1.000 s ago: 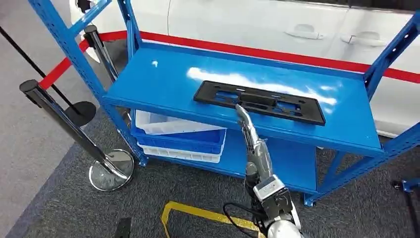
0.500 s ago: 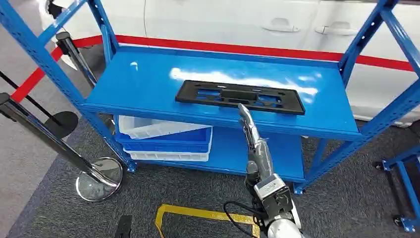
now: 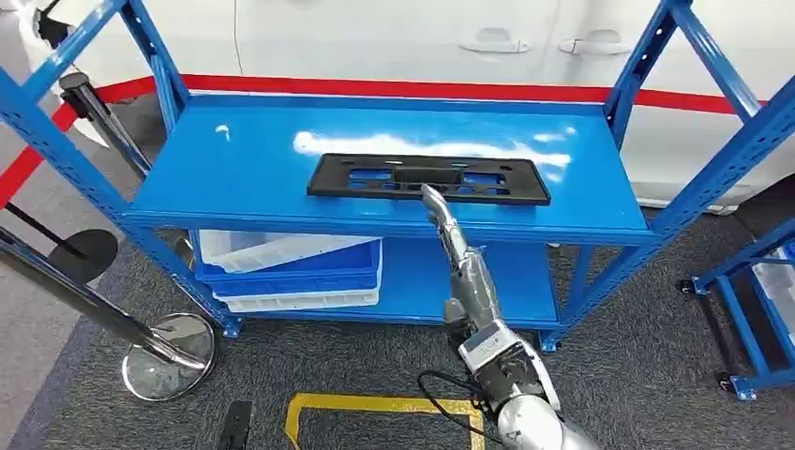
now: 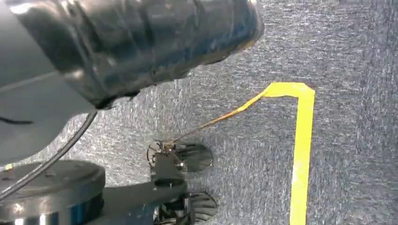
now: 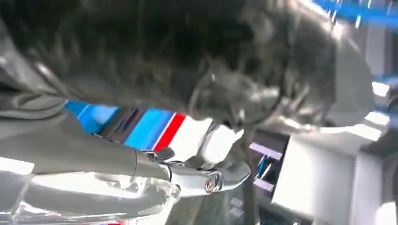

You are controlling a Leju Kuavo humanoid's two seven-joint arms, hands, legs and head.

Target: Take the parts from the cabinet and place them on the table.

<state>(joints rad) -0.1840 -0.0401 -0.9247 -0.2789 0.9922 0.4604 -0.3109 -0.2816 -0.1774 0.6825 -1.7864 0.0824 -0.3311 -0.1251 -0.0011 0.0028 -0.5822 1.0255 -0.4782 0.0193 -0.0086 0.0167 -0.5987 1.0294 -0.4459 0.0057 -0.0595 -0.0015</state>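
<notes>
Head view: your right hand (image 3: 448, 234) reaches flat toward the black plate (image 3: 428, 178) on the blue shelf (image 3: 234, 169), fingers straight, holding nothing. Push forward and you may shove the plate back, out of reach.

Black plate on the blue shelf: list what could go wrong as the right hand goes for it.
1. The black plate lies flat on the top shelf, a thin edge to pinch; the right hand, reaching its near edge, may push it back instead of lifting it.
2. It is long; gripped mid-edge by one hand, it may tilt or slip.
3. Swung out, its ends could hit the rack's blue upright.
</notes>
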